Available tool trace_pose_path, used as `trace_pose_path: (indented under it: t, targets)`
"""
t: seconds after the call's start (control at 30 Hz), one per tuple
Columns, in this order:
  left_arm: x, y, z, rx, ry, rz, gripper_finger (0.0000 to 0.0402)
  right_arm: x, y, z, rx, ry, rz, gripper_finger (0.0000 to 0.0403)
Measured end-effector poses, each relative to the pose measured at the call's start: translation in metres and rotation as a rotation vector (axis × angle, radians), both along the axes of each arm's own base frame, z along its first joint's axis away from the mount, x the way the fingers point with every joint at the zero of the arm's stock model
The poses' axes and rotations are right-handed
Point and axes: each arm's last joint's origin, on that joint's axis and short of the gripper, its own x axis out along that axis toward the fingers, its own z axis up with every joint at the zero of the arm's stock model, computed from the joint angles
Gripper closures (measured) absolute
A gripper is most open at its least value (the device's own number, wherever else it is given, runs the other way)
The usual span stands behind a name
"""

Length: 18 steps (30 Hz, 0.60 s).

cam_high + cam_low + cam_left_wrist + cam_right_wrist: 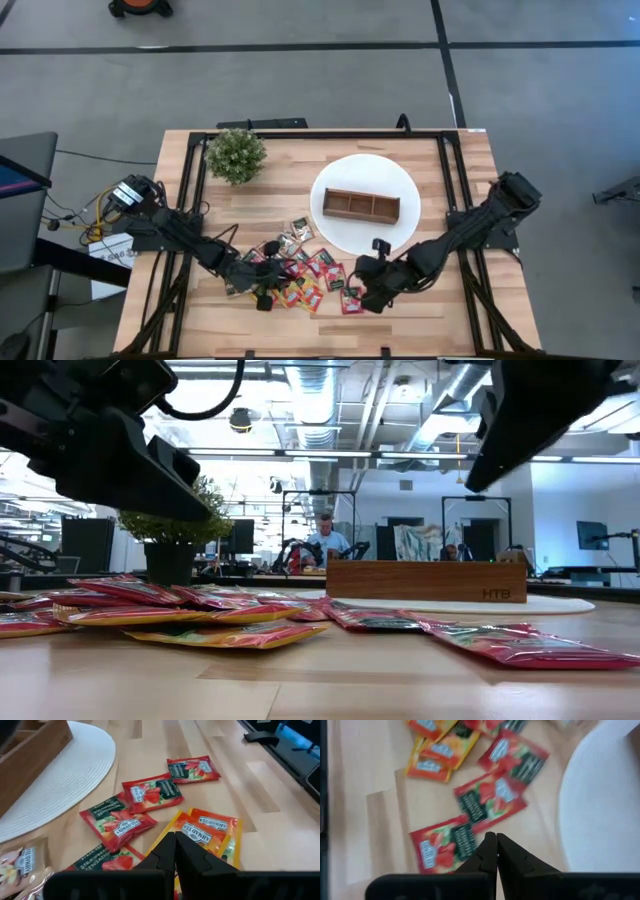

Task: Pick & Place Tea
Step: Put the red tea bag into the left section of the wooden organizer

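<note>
- Two grippers, both with fingers pressed together and nothing between them. The left gripper (175,851) hovers over the tea sachets (300,275), tips above an orange sachet (210,832); the right gripper (496,851) hangs over a red sachet (445,847) at the pile's plate-side edge.
- Neither holds a sachet; I judge both are poised low over the pile to choose one, so the picking step is not yet done.
- Landmark: white plate (345,235). The sachets lie loose and overlapping on the table (450,310) just beside the plate's near-left rim, a few touching or close to the rim. None can be seen on the plate.
- A wooden tray (361,206) with three compartments sits on the plate's middle, all compartments apparently empty; presumably the drop-off, set central so either arm can reach it.
- A small plant (236,155) stands well apart from the plate, at the table's far-left corner, out of the working path.
- Left arm comes in from the side away from the plate, right arm from the plate's near-right; they flank the pile.
- Writing: "AHMAD TEA" reads on the orange sachet and on the red ones; "STRAWBERRY SENSATION" seems printed on a red one. The tray's side shows "HTB" in the low view.
</note>
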Motion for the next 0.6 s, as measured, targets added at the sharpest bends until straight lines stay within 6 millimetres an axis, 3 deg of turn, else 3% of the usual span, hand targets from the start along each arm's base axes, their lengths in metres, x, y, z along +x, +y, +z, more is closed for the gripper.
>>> trace_pose_path:
  t: [0.2, 0.47, 0.6]
  targets:
    - [0.017, -0.012, 0.007, -0.006, -0.032, -0.059, 0.0401, 0.005, 0.001, -0.022, 0.146, 0.100, -0.096, 0.0385]
    - [0.077, -0.054, -0.016, 0.060, 0.061, -0.222, 0.0401, -0.012, 0.007, -0.055, 0.395, 0.048, -0.215, 0.0259]
    - [0.106, -0.065, -0.030, 0.100, 0.132, -0.241, 0.0401, -0.021, 0.006, -0.073, 0.536, -0.008, -0.304, 0.0210]
